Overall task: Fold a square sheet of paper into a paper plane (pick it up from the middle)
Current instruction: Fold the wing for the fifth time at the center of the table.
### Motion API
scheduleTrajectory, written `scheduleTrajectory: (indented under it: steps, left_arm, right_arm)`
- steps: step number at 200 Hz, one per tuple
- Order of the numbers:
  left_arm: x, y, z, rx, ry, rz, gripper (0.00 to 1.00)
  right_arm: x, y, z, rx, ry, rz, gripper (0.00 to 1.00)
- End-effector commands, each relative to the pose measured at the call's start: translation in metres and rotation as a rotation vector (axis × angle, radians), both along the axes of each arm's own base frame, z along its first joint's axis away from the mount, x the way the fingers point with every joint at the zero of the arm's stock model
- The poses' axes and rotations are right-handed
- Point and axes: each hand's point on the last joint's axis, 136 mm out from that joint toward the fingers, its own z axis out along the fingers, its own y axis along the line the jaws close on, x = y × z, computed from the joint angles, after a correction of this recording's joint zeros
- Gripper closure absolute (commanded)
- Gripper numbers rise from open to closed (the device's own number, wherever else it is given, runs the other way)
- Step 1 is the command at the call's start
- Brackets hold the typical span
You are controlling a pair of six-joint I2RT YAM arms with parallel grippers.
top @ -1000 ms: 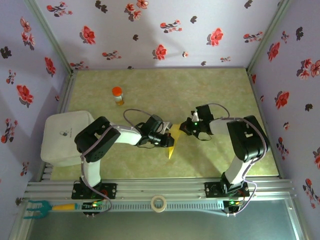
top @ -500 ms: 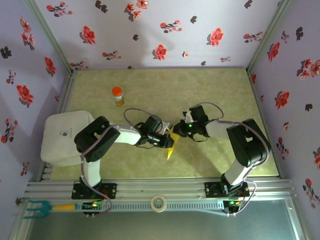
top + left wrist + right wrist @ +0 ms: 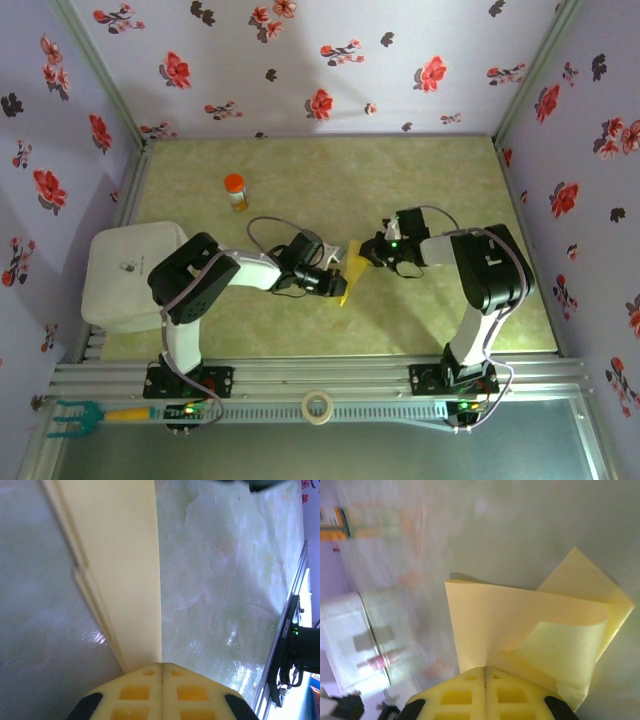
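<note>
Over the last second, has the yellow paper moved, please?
Yes. In the top view the square sheet of paper has shifted toward the far wall, its lower tip now farther from the aluminium rail at the near edge.

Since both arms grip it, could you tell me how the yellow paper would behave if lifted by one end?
Probably floppy: the yellow paper curls over itself beside the right gripper. Likely light and easily creased: thin folded layers show at the left gripper. Opposed pulls might tear it.
</note>
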Motion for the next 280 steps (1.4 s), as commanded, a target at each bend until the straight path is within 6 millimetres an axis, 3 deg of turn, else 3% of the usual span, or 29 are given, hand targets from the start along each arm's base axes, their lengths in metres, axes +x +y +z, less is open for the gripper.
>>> scheduleTrajectory:
  steps: [1,29,48,112,144,174,228,252,280]
  left_arm:
    - [-0.056,0.06,-0.062,0.275,0.243,-0.01,1.0]
    - [-0.055,0.06,-0.062,0.275,0.241,-0.009,1.0]
    - [-0.052,0.058,-0.056,0.267,0.225,-0.005,1.0]
    - [-0.024,0.035,0.037,0.064,0.04,0.027,1.0]
    - [-0.002,0.017,0.059,0.017,0.005,0.05,1.0]
    - [0.013,-0.004,0.057,-0.009,0.028,0.067,1.0]
    - [0.019,-0.024,0.028,0.038,0.079,0.071,1.0]
    - [0.021,-0.027,0.015,0.073,0.084,0.071,1.0]
    - [0.016,-0.011,-0.016,0.191,0.114,0.099,1.0]
  right_arm:
    - [0.016,-0.022,-0.015,-0.048,0.017,-0.1,0.95]
    - [0.021,-0.024,-0.003,-0.048,-0.005,-0.097,0.95]
    - [0.017,-0.025,-0.005,-0.056,0.009,-0.097,0.95]
    - [0.0,-0.018,-0.005,-0.022,0.027,-0.079,0.95]
    - [-0.013,-0.009,-0.003,-0.008,0.03,-0.066,0.95]
    - [-0.029,0.004,-0.002,0.009,0.036,-0.058,0.95]
    - [-0.045,0.011,0.0,0.023,0.039,-0.073,0.95]
    - [-0.045,0.012,0.0,0.025,0.039,-0.069,0.95]
    - [-0.045,0.012,0.0,0.021,0.04,-0.066,0.95]
